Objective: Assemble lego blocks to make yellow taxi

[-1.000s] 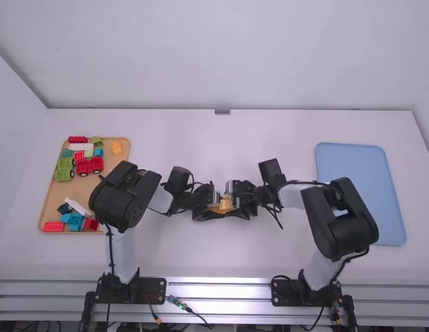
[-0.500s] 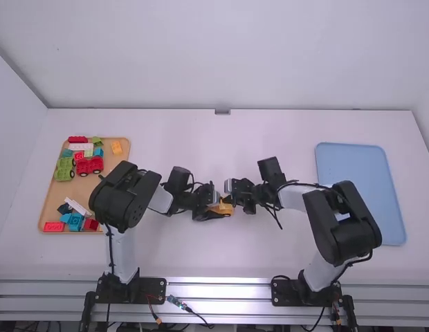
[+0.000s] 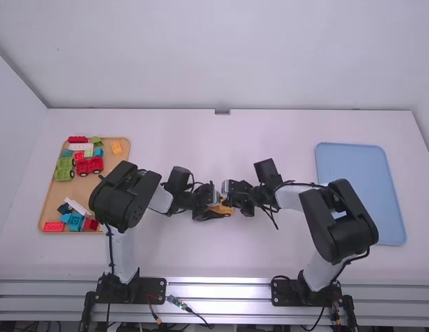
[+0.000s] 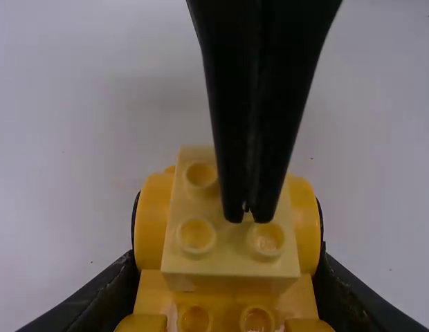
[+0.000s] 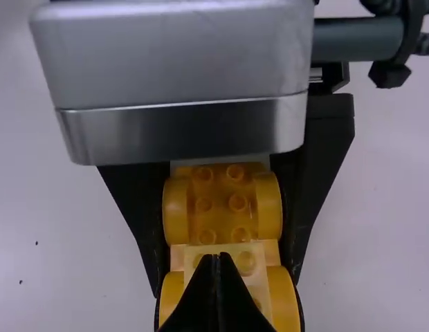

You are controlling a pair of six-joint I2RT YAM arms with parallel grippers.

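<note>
Mid-frame, your right gripper [image 4: 247, 213], no longer wide, has its fingertips together at the pale block [image 4: 232, 264], apparently to press it, while your left gripper [image 4: 228, 254] clamps the yellow body [image 5: 221, 223].

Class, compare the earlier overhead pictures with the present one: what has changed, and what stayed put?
The right gripper had its jaws around the yellow Lego vehicle a second ago; they have come away and closed, and it has shifted slightly left, tips now at the pale block. The left gripper still holds the vehicle; the tan tray and blue tray stayed put.
</note>
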